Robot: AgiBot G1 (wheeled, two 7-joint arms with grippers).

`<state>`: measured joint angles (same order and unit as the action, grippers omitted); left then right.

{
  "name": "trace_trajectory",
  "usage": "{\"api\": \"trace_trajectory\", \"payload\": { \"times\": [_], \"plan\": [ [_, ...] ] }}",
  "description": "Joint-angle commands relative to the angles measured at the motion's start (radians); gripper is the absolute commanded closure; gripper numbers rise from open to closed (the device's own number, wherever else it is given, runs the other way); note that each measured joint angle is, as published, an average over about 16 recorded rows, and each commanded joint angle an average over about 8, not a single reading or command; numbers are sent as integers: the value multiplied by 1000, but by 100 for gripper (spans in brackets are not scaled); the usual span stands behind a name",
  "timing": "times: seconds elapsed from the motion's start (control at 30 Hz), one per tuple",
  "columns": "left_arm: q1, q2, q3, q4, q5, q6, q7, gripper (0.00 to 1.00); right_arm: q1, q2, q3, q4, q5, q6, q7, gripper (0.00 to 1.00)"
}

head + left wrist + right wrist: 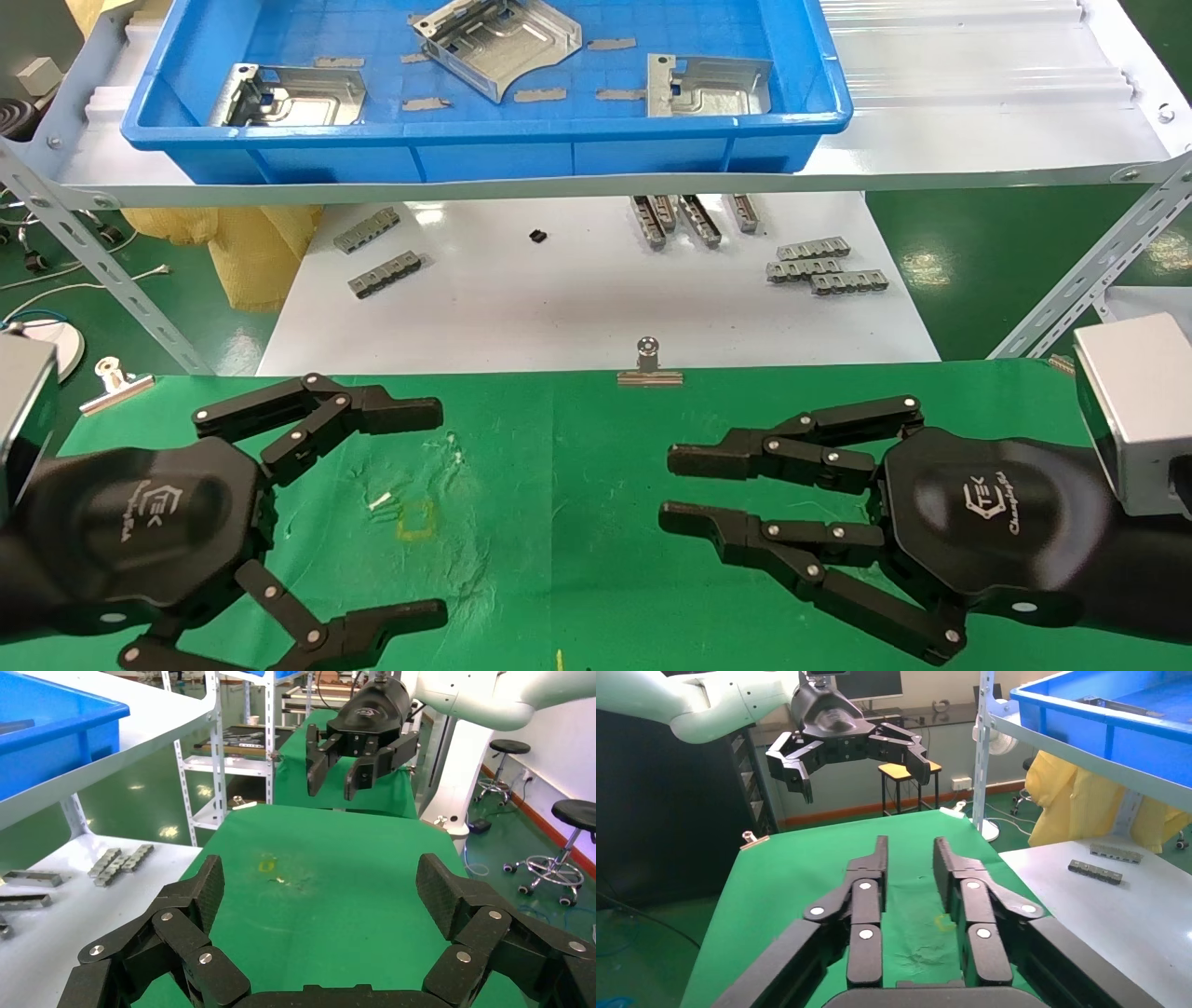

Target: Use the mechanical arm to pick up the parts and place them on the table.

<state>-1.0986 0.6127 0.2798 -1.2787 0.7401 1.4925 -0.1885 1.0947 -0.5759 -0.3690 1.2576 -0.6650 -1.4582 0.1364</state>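
Three silvery parts lie in the blue tray (466, 140) on the shelf at the back: one at the left (289, 96), one in the middle (498, 42), one at the right (708, 86). Both mechanical arms hover low over the green table (559, 559), far short of the tray. My left gripper (438, 513) (320, 881) is spread wide open with nothing in it. My right gripper (667, 488) (910, 850) faces it, its fingers parallel with a narrower gap and nothing between them. A small yellow square outline (415, 519) marks the cloth between the two grippers.
A glossy white board (577, 298) lies beyond the table and carries grey comb-like strips (824, 266). A binder clip (649, 363) holds the cloth's far edge and another (114, 380) sits at its left corner. Slanted metal shelf struts (102, 270) (1090, 270) flank the board.
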Motion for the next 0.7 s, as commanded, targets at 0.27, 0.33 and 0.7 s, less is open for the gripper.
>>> {"api": "trace_trajectory", "payload": {
  "times": [0.27, 0.33, 0.7],
  "plan": [
    [-166, 33, 23, 71, 81, -22, -32, 0, 0, 0, 0, 0, 0, 0, 0, 100],
    [-245, 65, 42, 128, 125, -29, -40, 0, 0, 0, 0, 0, 0, 0, 0, 100],
    [-676, 354, 154, 650, 397, -164, 100, 0, 0, 0, 0, 0, 0, 0, 0, 100]
  ]
}}
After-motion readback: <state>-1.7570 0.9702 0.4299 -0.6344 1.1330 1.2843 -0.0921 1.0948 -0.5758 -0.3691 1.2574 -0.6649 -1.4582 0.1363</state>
